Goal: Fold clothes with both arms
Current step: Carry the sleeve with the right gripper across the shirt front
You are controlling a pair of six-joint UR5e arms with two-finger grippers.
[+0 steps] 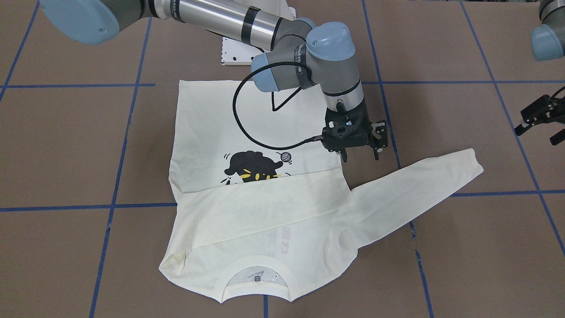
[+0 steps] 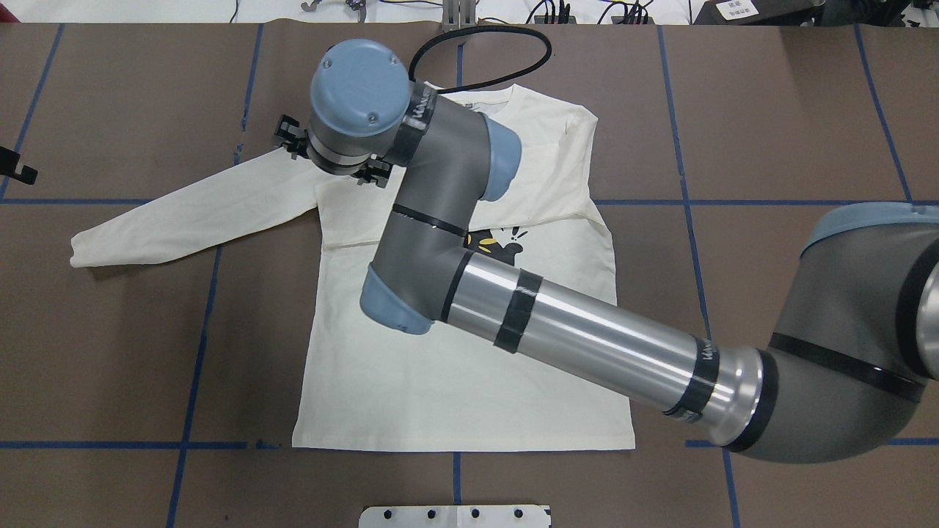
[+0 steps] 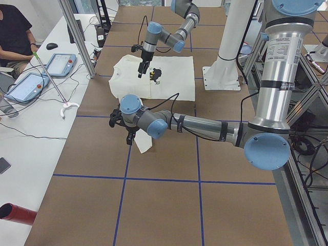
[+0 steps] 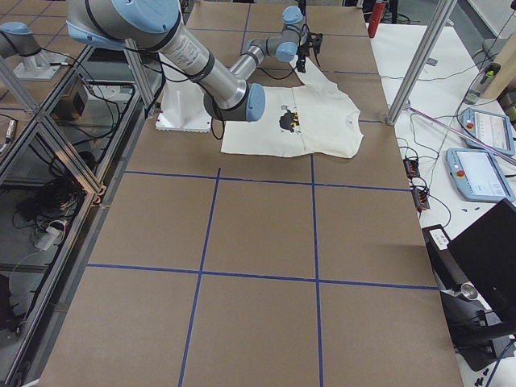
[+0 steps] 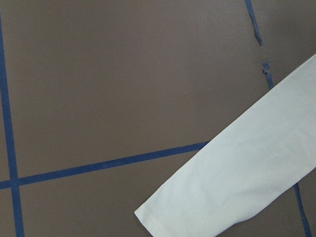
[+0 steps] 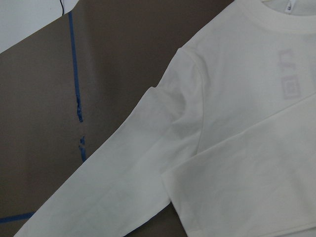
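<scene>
At the left end of the blue-taped brown table [image 2: 110, 352], drop the left black two-finger gripper [image 1: 536, 132], jaws spread and empty, onto the cuff of the outstretched sleeve [image 2: 169, 220] and pinch both layers. Further right, draw the right black two-finger gripper [image 1: 361, 158], likewise wide open and holding nothing, back from the sleeve over the shirt's body. Then carry the cuff across the cream long-sleeved cat-print T-shirt [image 2: 455, 396], lying flat mid-table towards the far edge, keeping the sleeve taut.
</scene>
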